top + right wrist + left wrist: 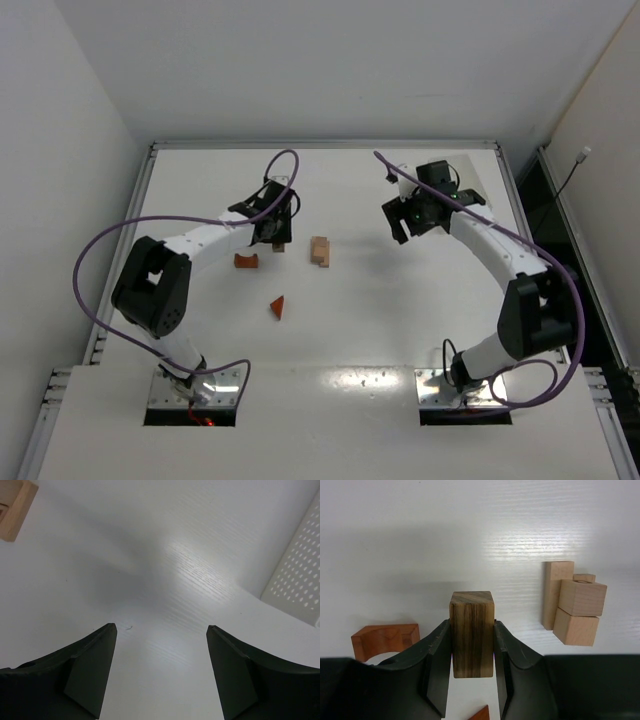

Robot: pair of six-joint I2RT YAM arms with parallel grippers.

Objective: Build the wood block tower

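The wood block tower [319, 251], a low stack of smooth pale blocks, sits mid-worktop [380, 330]. From above, a reddish arch [246, 261] and wedge [278, 307] lie to its near left. The left pincer [276, 236] hangs just left of the stack, the right pincer [404, 222] well off to the right. The left wrist camera shows what that view hides: fingers clamped on a dark, streaky upright bar [472, 632]. The right wrist camera shows jaws apart above the glossy worktop, with a perforated white bin [295, 575] alongside.

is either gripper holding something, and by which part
The left gripper pinches the dark striped block by its opposite side faces; the right gripper is open and empty.
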